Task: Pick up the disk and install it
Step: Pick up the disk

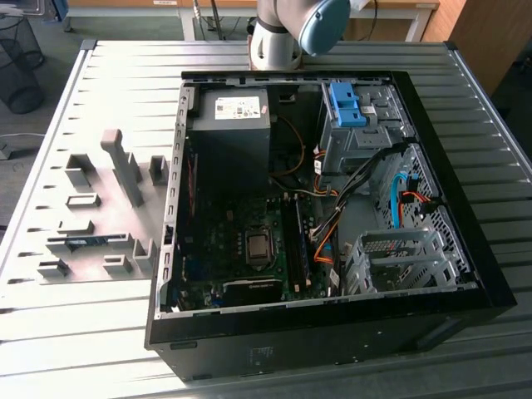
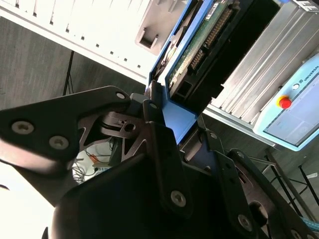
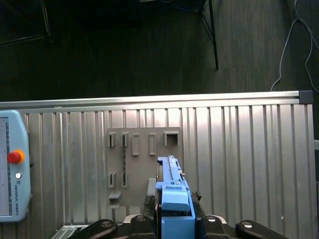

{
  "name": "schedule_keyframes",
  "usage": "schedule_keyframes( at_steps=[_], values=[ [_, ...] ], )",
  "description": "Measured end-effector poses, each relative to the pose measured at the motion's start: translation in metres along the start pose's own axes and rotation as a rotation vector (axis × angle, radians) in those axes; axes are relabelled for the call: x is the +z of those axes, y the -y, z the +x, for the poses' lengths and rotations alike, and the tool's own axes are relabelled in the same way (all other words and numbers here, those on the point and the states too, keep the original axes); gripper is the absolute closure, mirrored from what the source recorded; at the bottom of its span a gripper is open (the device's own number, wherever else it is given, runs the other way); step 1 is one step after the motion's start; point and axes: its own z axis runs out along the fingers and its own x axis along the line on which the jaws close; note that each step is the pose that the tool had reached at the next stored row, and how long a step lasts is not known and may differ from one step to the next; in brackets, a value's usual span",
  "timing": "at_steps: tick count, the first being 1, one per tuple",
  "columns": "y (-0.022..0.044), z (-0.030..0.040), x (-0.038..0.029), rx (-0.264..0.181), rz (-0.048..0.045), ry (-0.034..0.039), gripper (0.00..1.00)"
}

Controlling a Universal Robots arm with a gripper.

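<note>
My claw (image 2: 177,119) is clamped on the disk (image 3: 168,174) by its blue carrier frame (image 3: 175,204), rightly I judge: stiff, dense, with a fragile bare circuit board (image 2: 197,50).

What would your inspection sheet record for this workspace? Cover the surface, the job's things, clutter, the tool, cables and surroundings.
Surface: ribbed metal table, bearing an open computer case and a grey slotted holder plate.
Job's things: disk, gripped by its blue frame, held clear of the table.
Clutter: a bare blue bracket inside the case.
Grippers: one tool, shut on the disk's frame.
Cables: orange and blue leads inside the case.
Surroundings: teach pendant at the table's edge; wire bins on the floor.
</note>
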Motion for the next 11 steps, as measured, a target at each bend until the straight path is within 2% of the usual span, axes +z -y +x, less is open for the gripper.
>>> schedule_keyframes(
  at_steps=[5, 11],
  values=[
    [0.0028, -0.0001, 0.0000, 0.000, 0.0000, 0.0000, 0.63],
    [0.0095, -0.0005, 0.0000, 0.000, 0.0000, 0.0000, 0.63]
  ],
)
